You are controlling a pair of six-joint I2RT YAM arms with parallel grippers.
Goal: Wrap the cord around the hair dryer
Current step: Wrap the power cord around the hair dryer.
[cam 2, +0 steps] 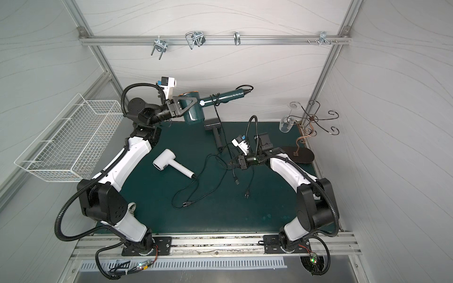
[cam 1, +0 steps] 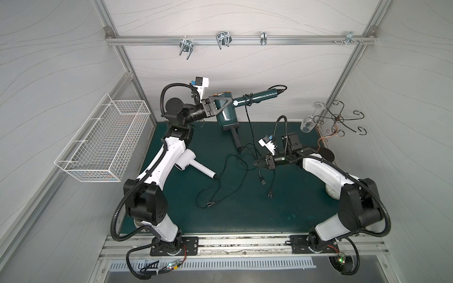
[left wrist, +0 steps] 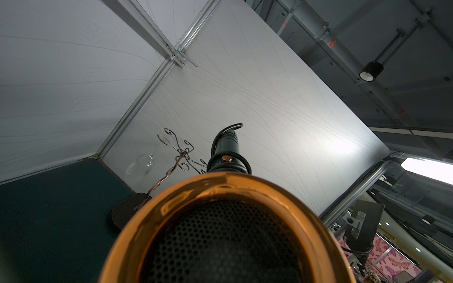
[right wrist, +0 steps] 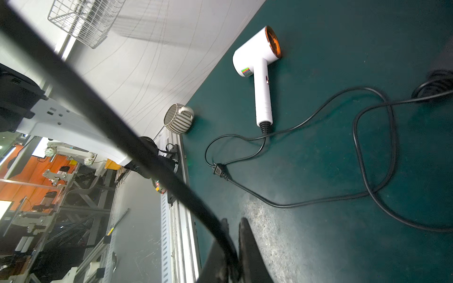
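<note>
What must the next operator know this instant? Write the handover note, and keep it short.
Left gripper: shut on the body of the green hair dryer, which is held up over the back of the mat.
Right gripper: shut on the cord, low over the mat.
Done: about one turn of cord sits around the handle.
Left: the rest of the cord hangs from the handle to the right gripper and its plug end hangs just below. Wind it on, plug included.
Watch out: the white hair dryer and the dark hair dryer lie on the mat with their own loose cords close by.
</note>
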